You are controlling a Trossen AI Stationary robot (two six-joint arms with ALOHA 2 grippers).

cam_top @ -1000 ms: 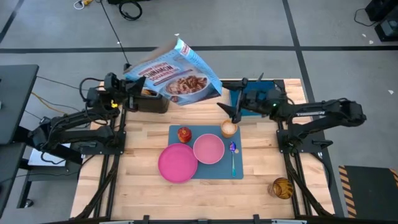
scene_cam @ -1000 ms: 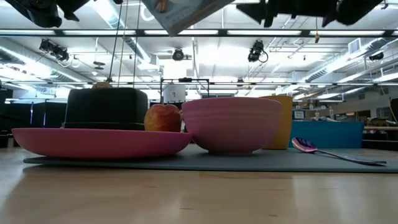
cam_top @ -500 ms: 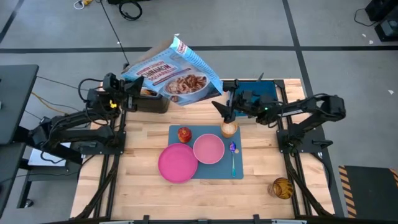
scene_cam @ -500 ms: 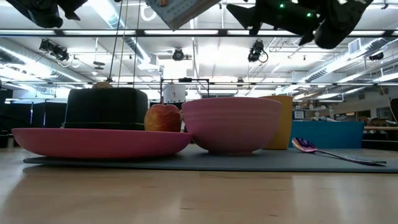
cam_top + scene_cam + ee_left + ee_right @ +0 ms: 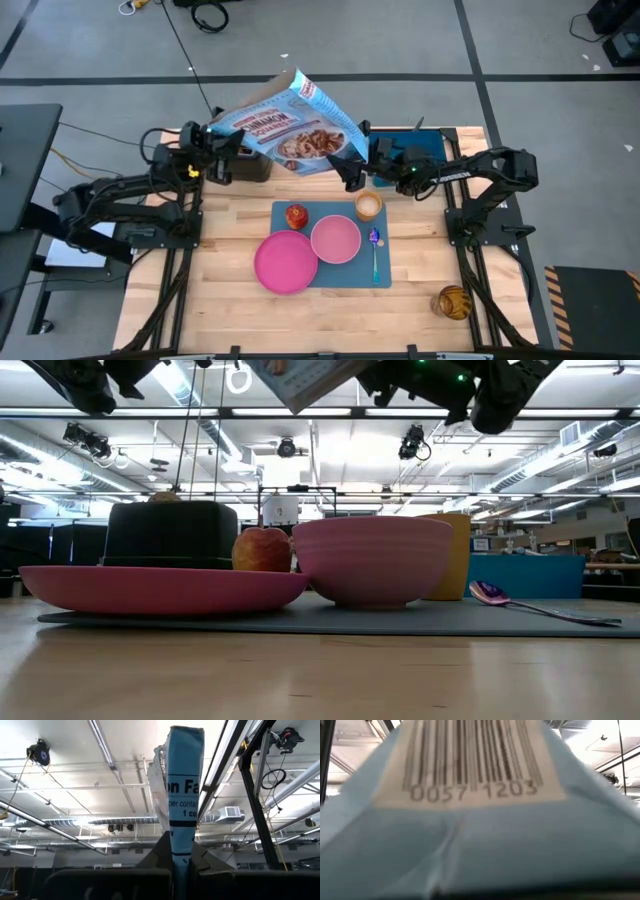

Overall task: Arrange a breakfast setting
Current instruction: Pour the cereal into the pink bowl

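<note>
A blue cereal box (image 5: 292, 125) is held in the air above the table's far edge, tilted, by my left gripper (image 5: 226, 152), which is shut on it. My right gripper (image 5: 349, 172) is open at the box's right lower end; its wrist view is filled by the barcode panel (image 5: 475, 765). On the blue placemat (image 5: 384, 275) rest the pink plate (image 5: 285, 262), pink bowl (image 5: 335, 238), apple (image 5: 296, 215), tan cup (image 5: 369, 206) and spoon (image 5: 375, 250). My left gripper pinches the box between its two fingers at the narrow side panel (image 5: 181, 851), one finger on each broad face. The fingers come slanting upward from the table's left. The box is lifted clear and tilted, its open top (image 5: 262, 92) toward the far left. My right gripper: I cannot tell whether its fingers touch the box's end.
A black toaster (image 5: 247, 165) stands at the far left under the box. A deep blue tray (image 5: 418, 148) lies at the far right under my right arm. A round brown object (image 5: 453, 301) sits at the near right. Bare wood shows along the near edge.
My right gripper has moved toward the table's left, up to the box's lower end. My left gripper has moved a little toward the table's right, carrying the box with it; the box stays lifted and tilted.
</note>
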